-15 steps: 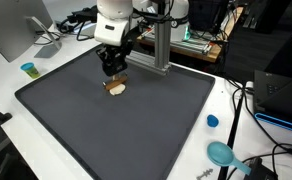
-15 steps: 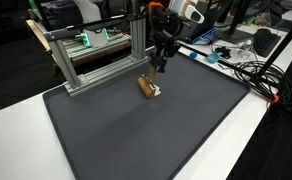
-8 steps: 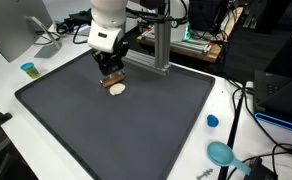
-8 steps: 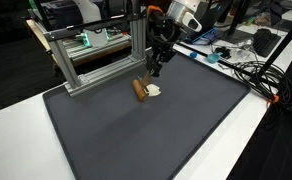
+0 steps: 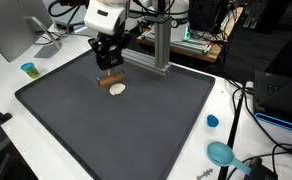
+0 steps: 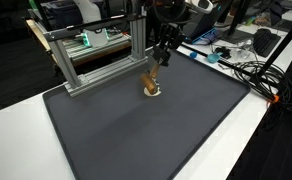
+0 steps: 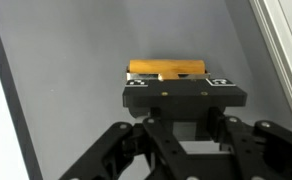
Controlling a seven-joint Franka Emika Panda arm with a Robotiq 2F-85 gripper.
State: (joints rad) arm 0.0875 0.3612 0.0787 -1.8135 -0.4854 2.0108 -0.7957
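A short brown wooden roller with a handle (image 5: 110,79) hangs just under my gripper (image 5: 109,69), above the dark grey mat (image 5: 136,130). A small white disc (image 5: 117,89) lies on the mat right below it. In an exterior view the roller (image 6: 151,82) stands tilted, its lower end by the white disc (image 6: 154,93), with the gripper (image 6: 158,66) over its upper end. In the wrist view the roller (image 7: 166,69) lies crosswise at the tips of my gripper (image 7: 183,86), whose jaws are shut on it. The disc is hidden there.
An aluminium frame (image 5: 162,50) stands at the mat's far edge, close behind the gripper, and shows again in an exterior view (image 6: 96,62). A blue cap (image 5: 212,121), a teal scoop (image 5: 221,153) and cables lie on the white table; a yellow tub with a teal lid (image 5: 28,69) sits on the other side.
The gripper has risen and shifted slightly sideways, staying shut. The wooden roller, already held just above the white disc, has been lifted higher.
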